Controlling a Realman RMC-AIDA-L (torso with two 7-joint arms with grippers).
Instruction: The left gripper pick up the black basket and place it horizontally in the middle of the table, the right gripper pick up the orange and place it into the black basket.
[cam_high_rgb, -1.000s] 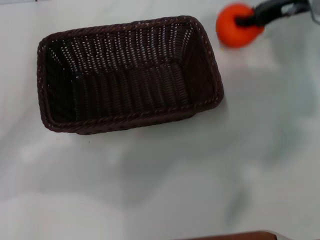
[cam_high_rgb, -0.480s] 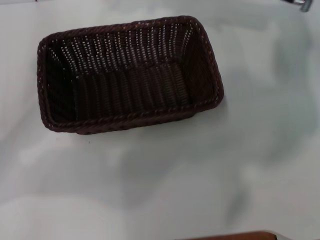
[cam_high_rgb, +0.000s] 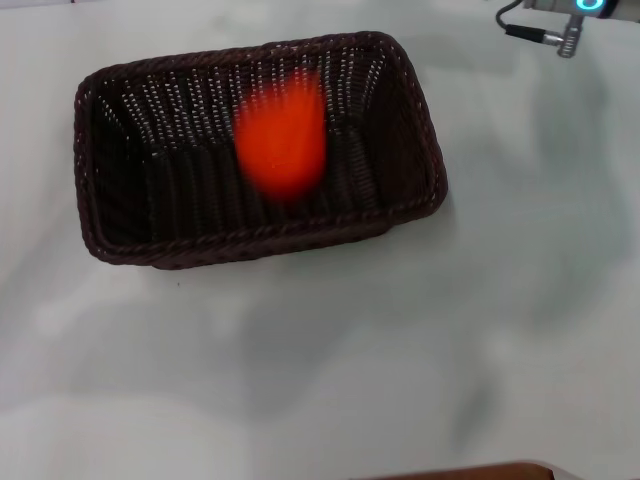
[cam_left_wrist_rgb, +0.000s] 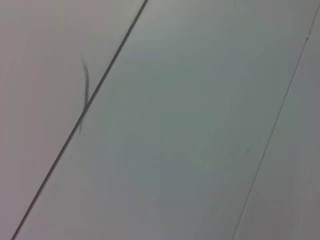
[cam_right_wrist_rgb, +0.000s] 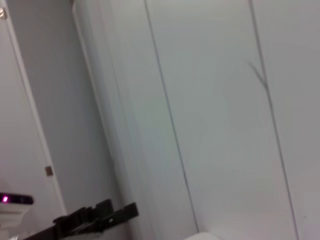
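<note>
The black basket (cam_high_rgb: 110, 170) lies lengthwise across the white table (cam_high_rgb: 330, 360) in the head view, slightly left of centre and open side up. The orange (cam_high_rgb: 281, 135) shows as a blurred orange-red streak over the inside of the basket, near its middle and back wall. I cannot tell whether it is touching the bottom, and nothing holds it. Of my right arm, only the silver wrist with its cyan light (cam_high_rgb: 583, 8) shows at the top right edge, well away from the basket. Its pincer is out of frame. My left gripper is out of view.
A brown edge (cam_high_rgb: 470, 472) shows at the table's near side. The left wrist view shows only pale panels with dark seams (cam_left_wrist_rgb: 80, 120). The right wrist view shows similar panels and a dark bracket-like shape (cam_right_wrist_rgb: 95, 217) in one corner.
One second ago the right gripper held the orange beside the basket's right far corner. Then it rose out of the frame, and now the orange shows blurred inside the basket.
</note>
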